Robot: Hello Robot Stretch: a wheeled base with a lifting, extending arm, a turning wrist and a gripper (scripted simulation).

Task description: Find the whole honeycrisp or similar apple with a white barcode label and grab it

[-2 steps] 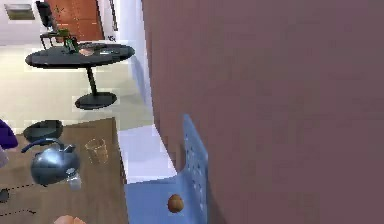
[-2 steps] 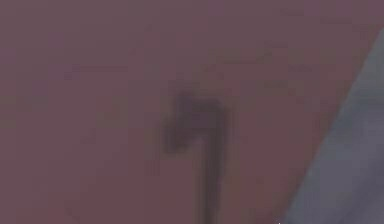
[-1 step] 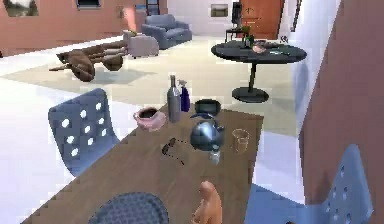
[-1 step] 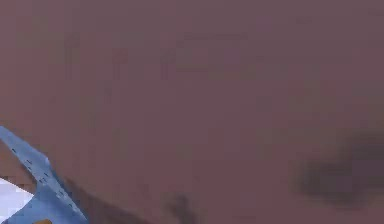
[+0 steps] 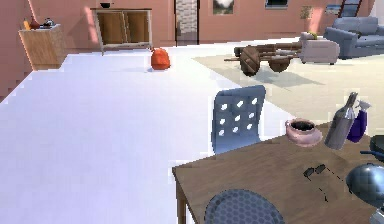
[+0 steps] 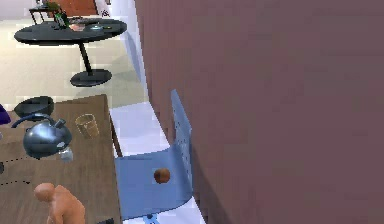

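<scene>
I cannot tell my end effector's state. No sure apple yet: a small round brownish blob sits on the blue chair, just beside the desk, on my arm's side. It may be the apple.

- A blue chair stands at the wooden table.
- A pink pot sits on that table.
- An orange bag lies on the floor.
- A round dark table stands apart.

Home interior, open living-dining room, blue sofa, wooden sideboard, wood dining table with blue chair, kettle, glass, round dark table
</scene>
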